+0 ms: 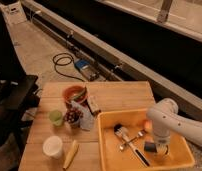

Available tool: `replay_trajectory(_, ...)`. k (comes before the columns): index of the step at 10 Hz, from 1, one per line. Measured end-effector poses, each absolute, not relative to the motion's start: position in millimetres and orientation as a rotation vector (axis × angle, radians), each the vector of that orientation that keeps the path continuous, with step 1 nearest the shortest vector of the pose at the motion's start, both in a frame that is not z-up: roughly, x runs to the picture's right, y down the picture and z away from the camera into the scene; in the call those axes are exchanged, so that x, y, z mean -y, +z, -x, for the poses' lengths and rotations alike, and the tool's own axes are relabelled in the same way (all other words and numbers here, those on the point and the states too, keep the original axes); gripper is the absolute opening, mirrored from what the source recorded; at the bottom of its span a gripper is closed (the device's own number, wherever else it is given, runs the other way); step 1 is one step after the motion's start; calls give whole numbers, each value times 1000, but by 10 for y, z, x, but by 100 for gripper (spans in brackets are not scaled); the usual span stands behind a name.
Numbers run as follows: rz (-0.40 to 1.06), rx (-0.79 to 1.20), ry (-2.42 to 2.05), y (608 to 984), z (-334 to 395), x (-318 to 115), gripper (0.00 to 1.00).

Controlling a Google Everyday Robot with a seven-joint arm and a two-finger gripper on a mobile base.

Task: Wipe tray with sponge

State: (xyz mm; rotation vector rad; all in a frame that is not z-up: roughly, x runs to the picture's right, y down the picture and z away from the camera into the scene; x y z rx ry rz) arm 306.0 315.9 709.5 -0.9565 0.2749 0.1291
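**Arm down inside the tray, sponge right at its tip**

One wooden table (119, 97) carries everything. The largest thing on it is the single yellow-orange tray (106, 145), which fills the near right corner. One pale robot arm (169, 122) reaches in from the right and bends down into the tray's right half. Its gripper (158, 148) sits low over the tray floor, near the right wall.

The relation that matters: the one blue-grey sponge (151, 147) lies directly at the gripper's tip, on its left side, low against the tray floor. It seems to be touching or held, but I cannot tell whether the fingers are closed on it or how wide they stand. The bare tray floor stretches away to the left of the sponge, so a wiping stroke would likely run that way, along the tray's long side.

In that path lies one black-handled brush (130, 144), set diagonally across the middle of the tray, and one small orange-pink ball (146, 126) sits just above the gripper.

Left of the tray stand one round orange-brown bowl (75, 94), one green cup (56, 117), one white cup (53, 147) and one banana (70, 154).
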Motion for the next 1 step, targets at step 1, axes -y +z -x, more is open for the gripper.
replay_trajectory(1,964,-274,122,7032,-3048,-3214,0)
